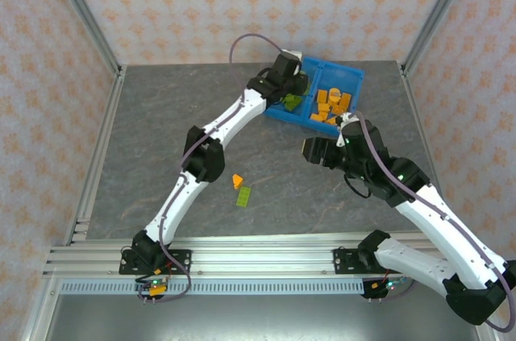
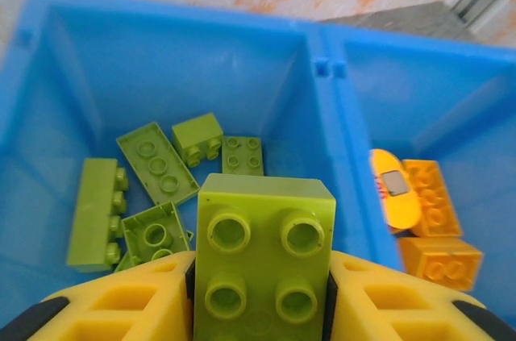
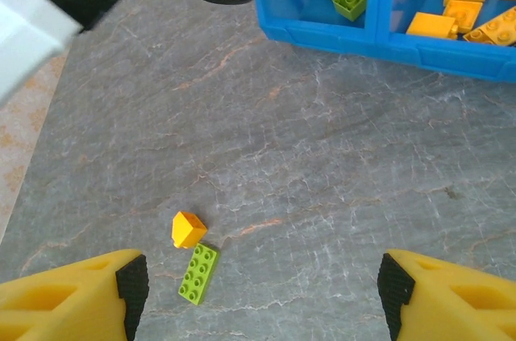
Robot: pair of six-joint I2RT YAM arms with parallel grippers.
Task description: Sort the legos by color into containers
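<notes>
My left gripper is shut on a lime green four-stud lego and holds it over the left compartment of the blue bin. Several green legos lie in that compartment. Orange legos lie beyond the middle wall, in the right compartment. In the top view the left gripper reaches over the bin. My right gripper hangs open above the table, nothing between its fingers. Below it an orange lego touches a flat green lego.
The two loose legos lie mid-table, near the left arm's elbow. The bin sits at the back, a little right of centre. The right gripper hovers just in front of the bin.
</notes>
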